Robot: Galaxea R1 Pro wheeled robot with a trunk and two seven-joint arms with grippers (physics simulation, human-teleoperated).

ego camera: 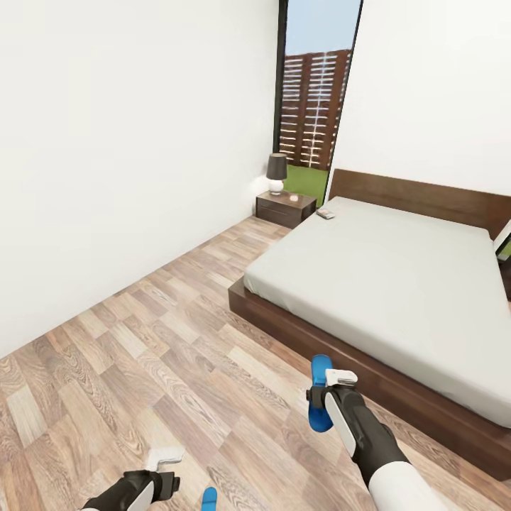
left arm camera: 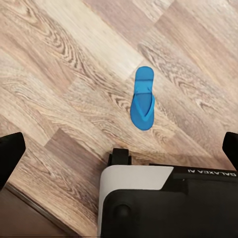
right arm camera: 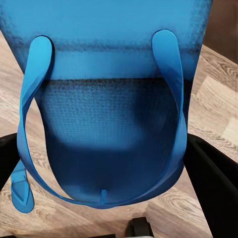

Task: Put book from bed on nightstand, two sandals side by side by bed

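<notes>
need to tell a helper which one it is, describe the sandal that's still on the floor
Start at the bed with its dark wooden base, then come across the wood-plank floor toward the robot. The sandal on the floor is a flat bright blue flip-flop lying alone on the planks near the left gripper. Its twin, the held sandal, is up in the right gripper.

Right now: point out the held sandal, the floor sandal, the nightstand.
held sandal (ego camera: 320, 369), head view, upper end above the right gripper.
floor sandal (left arm camera: 142, 99), left wrist view, mid-sole.
nightstand (ego camera: 284, 210), head view, front face.
</notes>
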